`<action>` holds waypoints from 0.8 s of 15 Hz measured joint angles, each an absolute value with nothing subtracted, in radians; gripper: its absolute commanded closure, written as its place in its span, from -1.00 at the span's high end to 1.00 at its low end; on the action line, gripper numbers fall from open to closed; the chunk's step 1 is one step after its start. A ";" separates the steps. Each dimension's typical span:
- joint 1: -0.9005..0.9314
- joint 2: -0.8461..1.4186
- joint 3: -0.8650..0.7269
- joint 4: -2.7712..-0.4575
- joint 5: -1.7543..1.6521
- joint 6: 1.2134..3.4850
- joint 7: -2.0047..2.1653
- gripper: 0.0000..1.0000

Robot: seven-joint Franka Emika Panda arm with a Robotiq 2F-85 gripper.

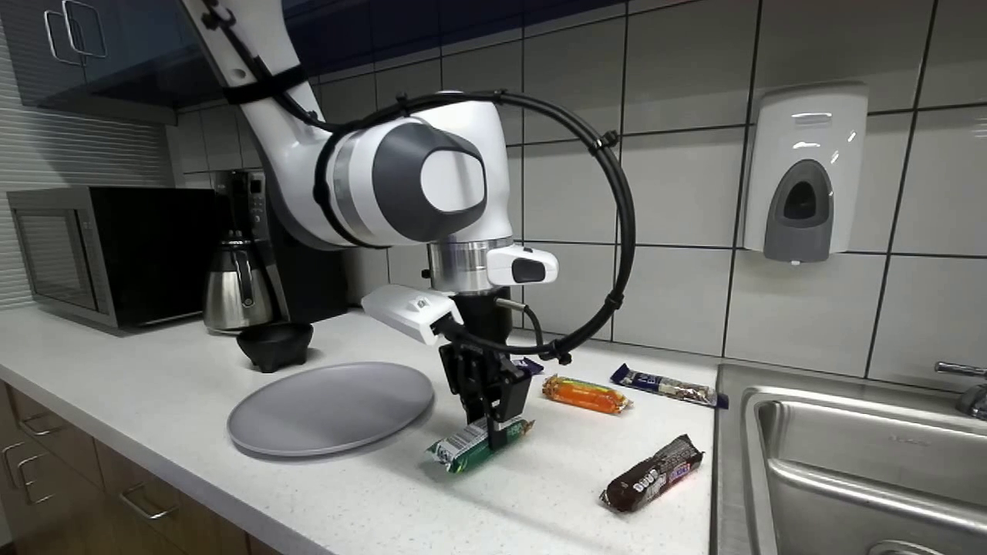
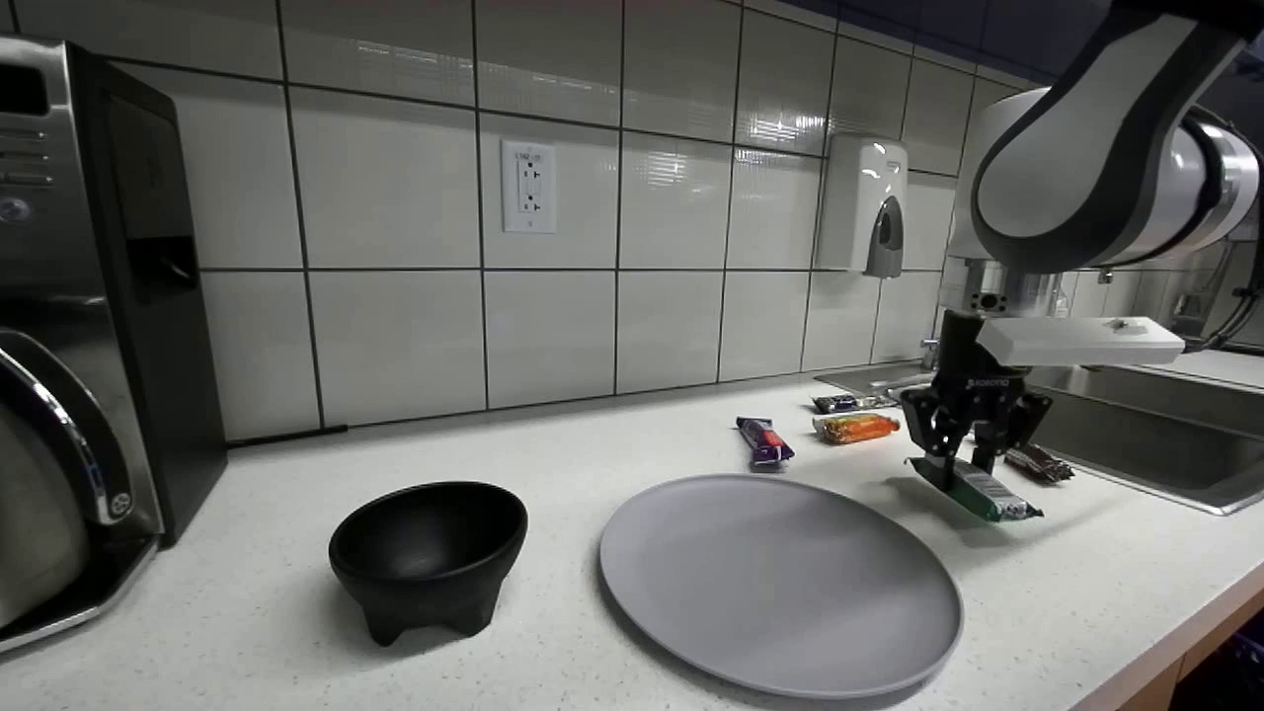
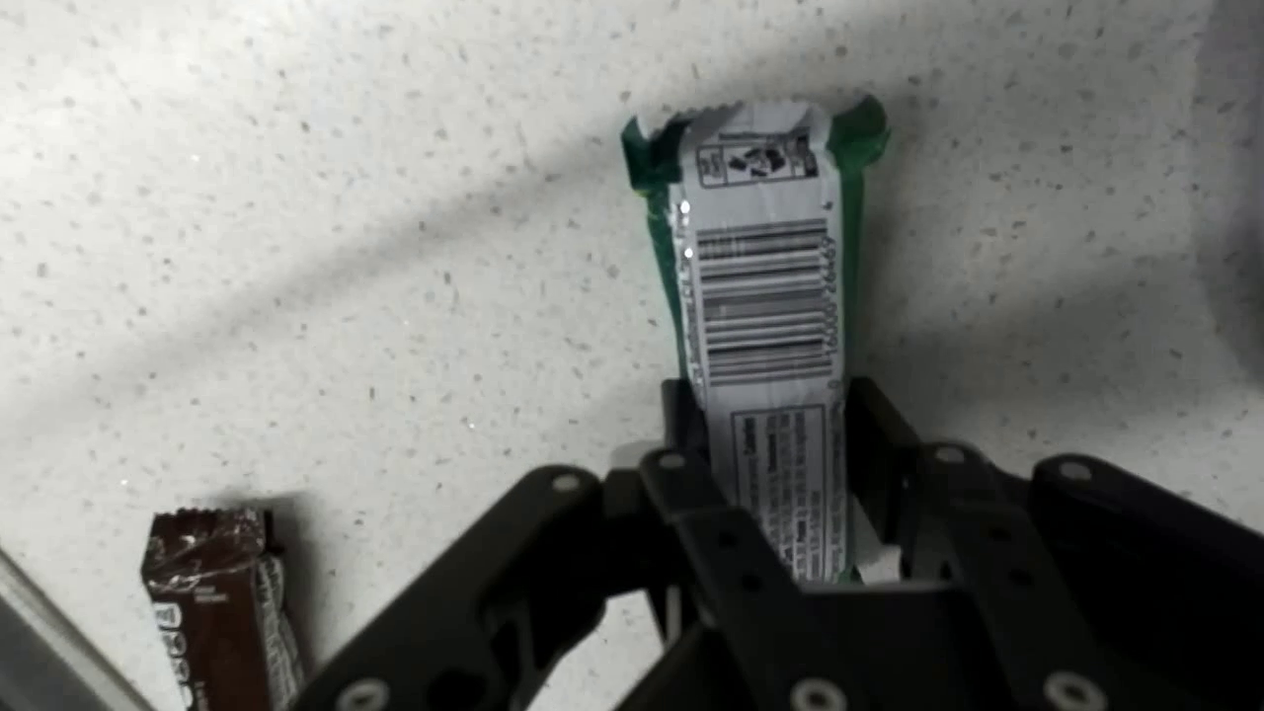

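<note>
Nearest the wrist camera, the black hand [image 3: 772,420] pointed down at the bench [image 1: 463,512], gripping a green-and-white snack bar [image 3: 755,395] part-way along its length. Its two fingers [image 3: 882,464] met the wrapper's long sides, and a printed barcode [image 3: 766,302] faced upward beyond their tips. In both exterior views the bar sat low over the bench, near the round grey plate [image 2: 780,583] but apart from it; whether its underside touched the surface could not be told.

Around them lay other wrapped snacks: a brown snack bar [image 1: 654,472] between the hand and the steel sink [image 1: 864,493]; an orange snack packet [image 1: 586,395] toward the tiled wall [image 1: 678,185]; a purple packet [image 2: 762,441] just beyond the plate's rim; and a blue-and-silver bar [image 1: 671,385] near the wall, one end at the sink's edge.

Farther out, a black footed bowl [image 2: 425,592] stood beside the plate, on the side away from the hand. Past it stood a coffee maker [image 1: 308,270] with a steel carafe [image 1: 235,289], then a microwave [image 1: 154,247]. A white soap dispenser [image 1: 810,154] hung on the wall near the sink.
</note>
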State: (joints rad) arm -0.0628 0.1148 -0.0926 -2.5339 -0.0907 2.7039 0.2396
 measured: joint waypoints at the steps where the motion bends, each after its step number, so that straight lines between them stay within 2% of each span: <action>1: -0.057 0.104 -0.093 -2.534 -0.093 2.703 0.241 -0.72; 12: 0.033 0.026 -0.033 -2.535 -0.147 2.663 0.307 -0.72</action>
